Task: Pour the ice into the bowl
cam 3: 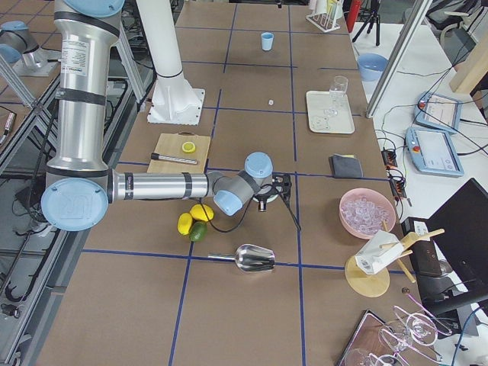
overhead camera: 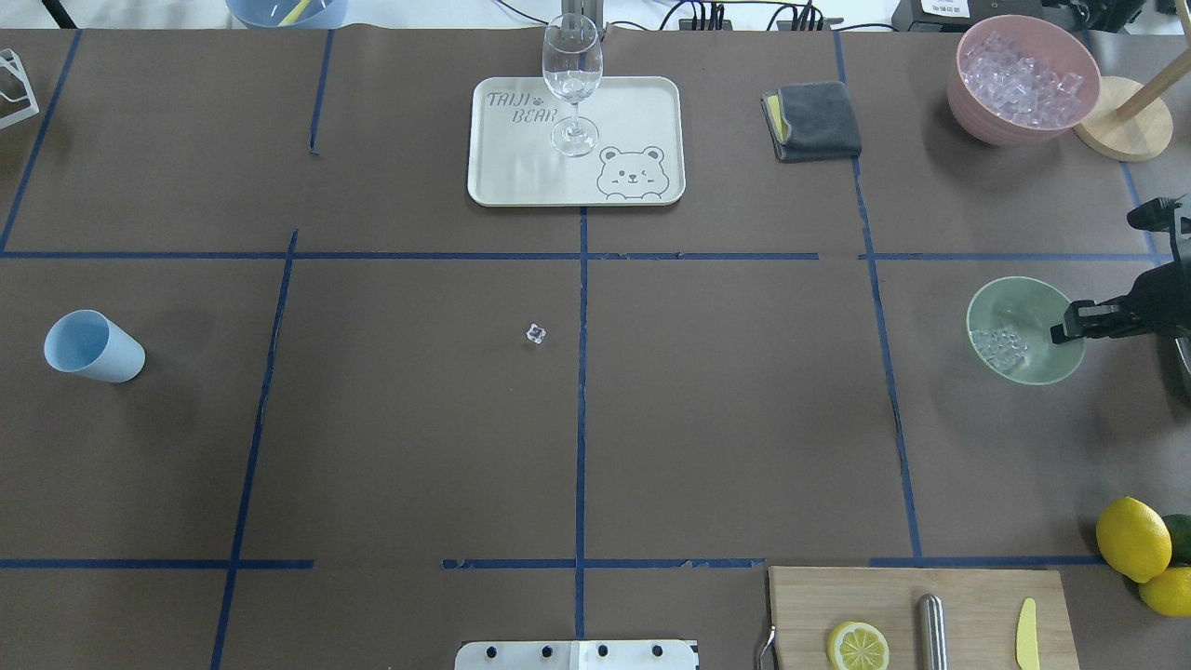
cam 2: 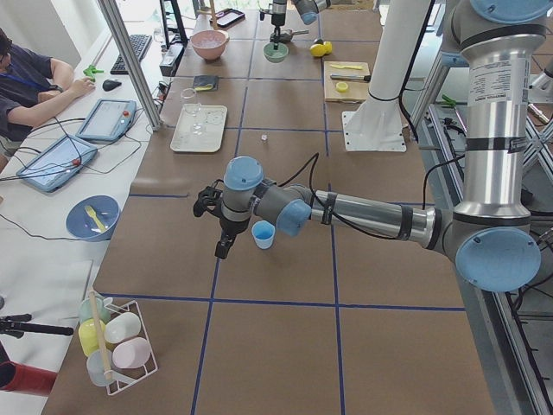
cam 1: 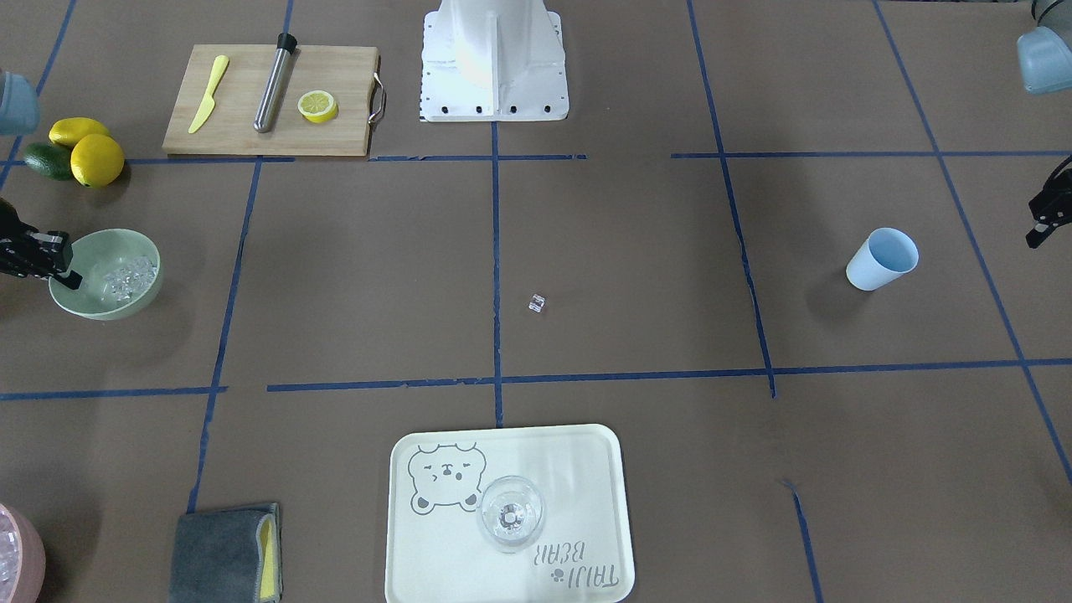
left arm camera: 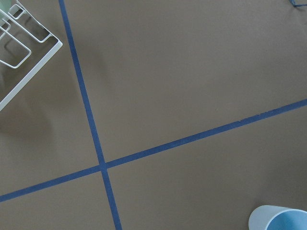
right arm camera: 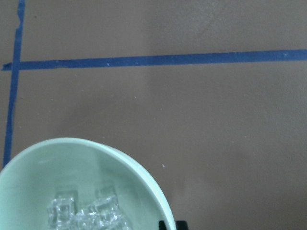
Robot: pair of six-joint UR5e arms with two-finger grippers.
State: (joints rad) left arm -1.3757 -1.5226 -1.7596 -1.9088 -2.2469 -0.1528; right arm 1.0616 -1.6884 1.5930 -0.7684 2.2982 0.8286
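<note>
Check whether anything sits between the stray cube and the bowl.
Nothing visible does. The cube lies alone mid-table; only flat tape lines cross the stretch between it and the bowl.

Lower picture edges crop the pale mint-green round bowl [right arm camera: 96, 163] and the light blue plastic cup [left arm camera: 280, 218], while the left gripper [cam 1: 1047, 222] runs off the front view's side.

Light: bright, even, from overhead | Shadows: soft and faint beside bowl [cam 1: 117, 245] and cup [cam 1: 881, 260] | Glare: white base [cam 1: 494, 59] blown out in front-facing view, pale sheen on tray [cam 1: 586, 469] | Focus: fixed views sharp; bowl rim soft up close in right wrist view | Edges: posts [cam 2: 130, 60] lean in side views
</note>
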